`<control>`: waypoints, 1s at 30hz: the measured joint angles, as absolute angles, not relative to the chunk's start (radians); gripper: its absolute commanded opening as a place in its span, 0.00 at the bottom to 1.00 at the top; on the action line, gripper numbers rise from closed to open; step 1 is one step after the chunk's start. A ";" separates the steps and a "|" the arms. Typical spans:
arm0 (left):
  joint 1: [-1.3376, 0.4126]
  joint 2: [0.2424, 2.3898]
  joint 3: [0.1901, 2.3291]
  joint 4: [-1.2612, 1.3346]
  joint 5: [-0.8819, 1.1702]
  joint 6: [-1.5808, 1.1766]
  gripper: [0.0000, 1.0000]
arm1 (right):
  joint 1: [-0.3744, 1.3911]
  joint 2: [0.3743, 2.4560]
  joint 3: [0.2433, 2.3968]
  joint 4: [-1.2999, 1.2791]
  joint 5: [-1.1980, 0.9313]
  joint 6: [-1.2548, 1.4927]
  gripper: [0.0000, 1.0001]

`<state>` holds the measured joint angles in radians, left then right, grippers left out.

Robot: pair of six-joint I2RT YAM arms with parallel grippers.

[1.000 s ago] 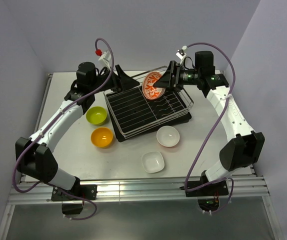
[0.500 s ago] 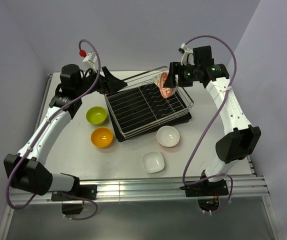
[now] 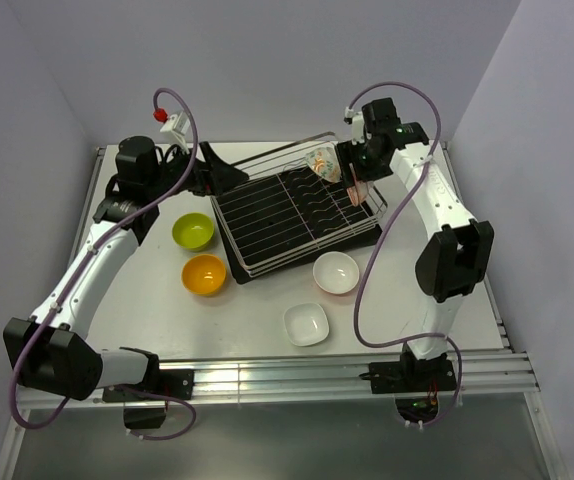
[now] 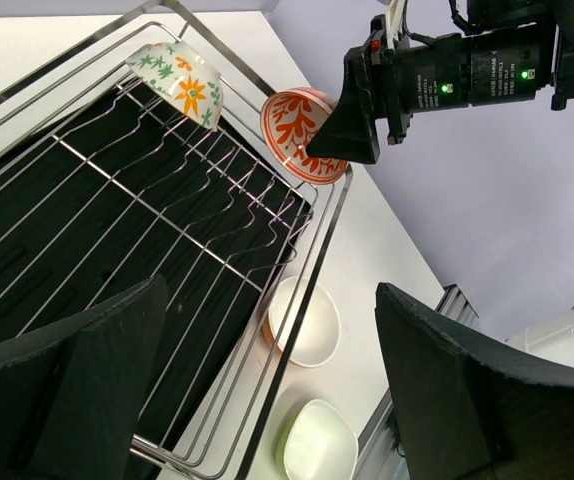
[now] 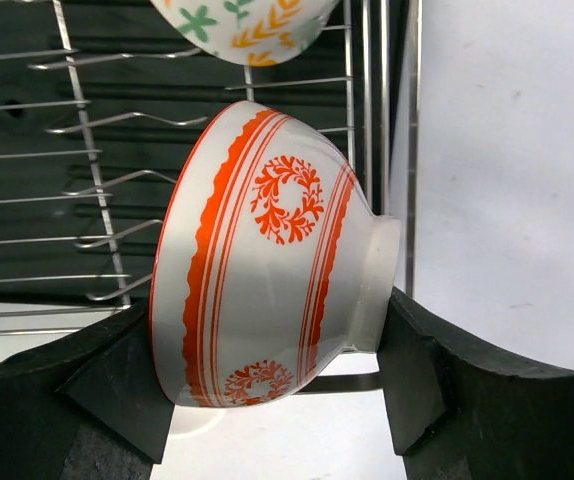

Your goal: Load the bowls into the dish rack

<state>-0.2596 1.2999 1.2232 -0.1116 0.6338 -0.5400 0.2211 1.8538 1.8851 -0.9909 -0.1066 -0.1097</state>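
White table [image 3: 257,305]: lime green bowl [image 3: 193,231] shows only from above.

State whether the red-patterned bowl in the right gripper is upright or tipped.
Tipped on its side: the red-patterned bowl is held in the right gripper with its rim facing left and its foot right in the wrist view.

Overhead plus two close wrist views of dish rack [image 3: 267,215]

White arms [image 3: 102,255], black joints [image 3: 454,258], looping purple cables [image 3: 356,300], matte black left pincer [image 4: 267,300]
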 measured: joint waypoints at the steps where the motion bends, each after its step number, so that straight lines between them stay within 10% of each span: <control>1: -0.258 1.298 1.221 -0.114 0.634 -0.539 0.91 | 0.226 1.858 1.885 -0.992 -0.089 -0.120 0.00; 25: -0.245 1.279 1.185 -0.125 0.640 -0.530 0.91 | 0.284 1.988 1.875 -0.990 0.093 -0.203 0.00; 30: -0.244 1.279 1.183 -0.128 0.649 -0.519 0.91 | 0.299 2.001 1.883 -0.994 0.104 -0.203 0.13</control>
